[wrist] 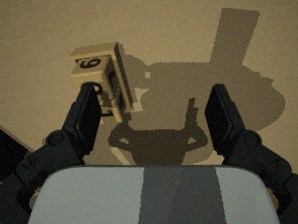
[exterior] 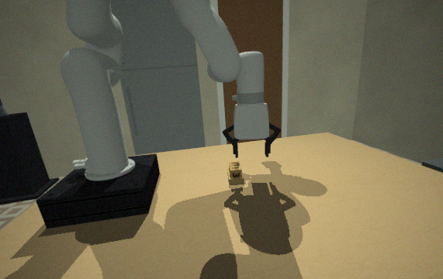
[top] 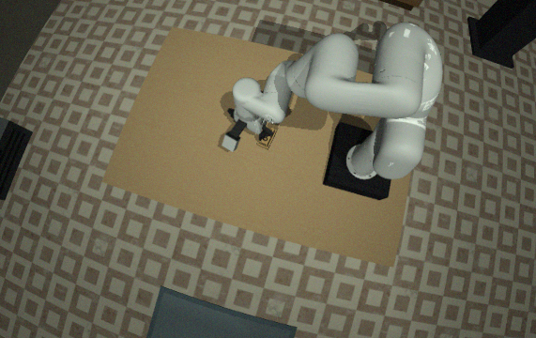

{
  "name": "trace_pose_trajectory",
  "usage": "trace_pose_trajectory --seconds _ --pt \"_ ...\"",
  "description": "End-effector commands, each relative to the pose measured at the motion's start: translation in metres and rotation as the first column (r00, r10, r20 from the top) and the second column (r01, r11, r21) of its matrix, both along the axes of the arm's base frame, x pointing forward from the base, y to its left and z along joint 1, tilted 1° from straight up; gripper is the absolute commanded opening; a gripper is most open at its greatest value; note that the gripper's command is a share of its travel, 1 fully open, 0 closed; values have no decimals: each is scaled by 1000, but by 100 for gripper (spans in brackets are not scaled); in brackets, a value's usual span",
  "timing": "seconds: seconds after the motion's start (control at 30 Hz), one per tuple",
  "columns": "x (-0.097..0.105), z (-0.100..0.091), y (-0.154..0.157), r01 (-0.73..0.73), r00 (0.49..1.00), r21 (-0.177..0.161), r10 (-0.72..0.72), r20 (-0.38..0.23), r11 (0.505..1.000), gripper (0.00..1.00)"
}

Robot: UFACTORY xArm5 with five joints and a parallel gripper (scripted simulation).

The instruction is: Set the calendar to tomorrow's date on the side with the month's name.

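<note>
The calendar's tray [top: 262, 146] [exterior: 237, 183] [wrist: 121, 70] lies on the table. One cube [wrist: 90, 64] shows a 6 on its upper face in the wrist view, turned relative to the picture. A second cube's upper face [wrist: 98, 89] shows a round digit, partly hidden by the left finger. Dark marks on the calendar's right side are too blurred to read. In the exterior view the near cube face [exterior: 236, 175] shows a sideways 3. My gripper [top: 249, 124] [exterior: 252, 156] [wrist: 153, 98] is open and empty above the table, with one finger over the calendar and the other off to its side.
The arm's black base [top: 357, 183] [exterior: 101, 201] stands on the table [top: 192, 188] [exterior: 361, 217], to the right of the calendar in the top view. The arm's shadow falls across the table around the tray.
</note>
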State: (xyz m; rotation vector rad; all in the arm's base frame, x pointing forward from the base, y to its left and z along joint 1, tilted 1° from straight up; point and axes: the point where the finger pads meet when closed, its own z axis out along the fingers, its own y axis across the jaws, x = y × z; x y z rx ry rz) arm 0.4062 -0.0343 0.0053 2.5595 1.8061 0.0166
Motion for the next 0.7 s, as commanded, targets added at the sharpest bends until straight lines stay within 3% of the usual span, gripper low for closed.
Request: trace_pose_trajectory --seconds 0.0,0.07,0.2,0.4,0.57,0.67 --pt "0 1 -5 99 995 1 -99 4 995 100" --pt "0 1 -5 99 995 1 -99 4 995 100" --pt "-1 1 -10 253 968 4 -253 4 968 100" --pt "-3 1 -20 287 958 4 -287 4 958 100" --pt "-4 2 -27 468 884 7 -468 4 884 100" --pt "-5 2 -28 495 869 8 -495 4 869 100"
